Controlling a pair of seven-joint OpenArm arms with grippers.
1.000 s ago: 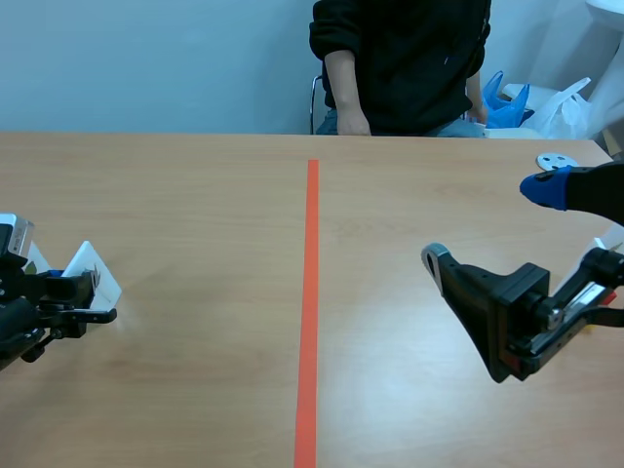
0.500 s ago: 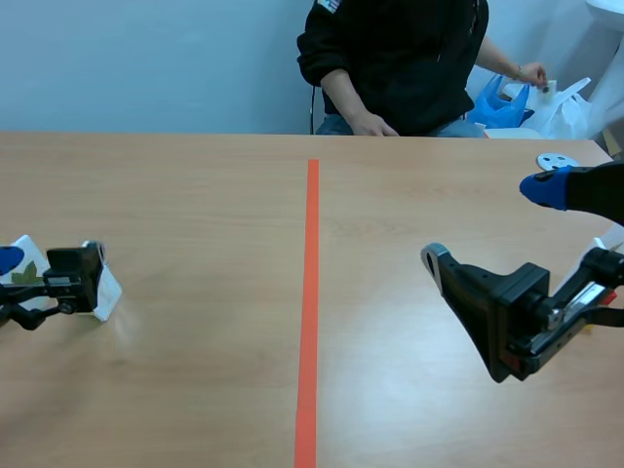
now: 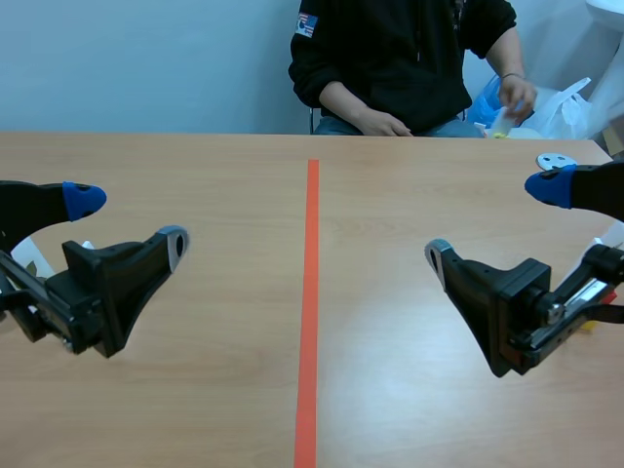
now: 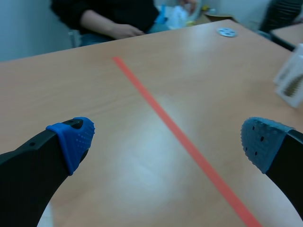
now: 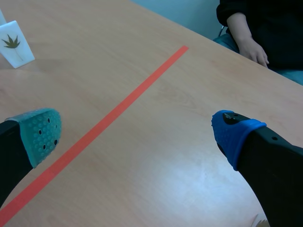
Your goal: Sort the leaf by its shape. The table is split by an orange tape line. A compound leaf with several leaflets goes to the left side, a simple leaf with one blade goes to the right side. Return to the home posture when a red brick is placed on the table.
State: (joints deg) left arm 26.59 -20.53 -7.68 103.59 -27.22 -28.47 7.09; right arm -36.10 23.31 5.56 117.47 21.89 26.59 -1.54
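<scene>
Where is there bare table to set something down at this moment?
Bare wood runs along both sides of the orange tape line, between the open left gripper and open right gripper, up to the person's hand. Crowded: the left edge by the white leaf card and the far right corner by the small grey disc.

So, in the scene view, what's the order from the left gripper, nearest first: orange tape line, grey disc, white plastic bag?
From the left gripper:
1. Orange tape line, down the middle of the table.
2. Grey disc, on the table's far right.
3. White plastic bag, off the table, behind the disc.
</scene>
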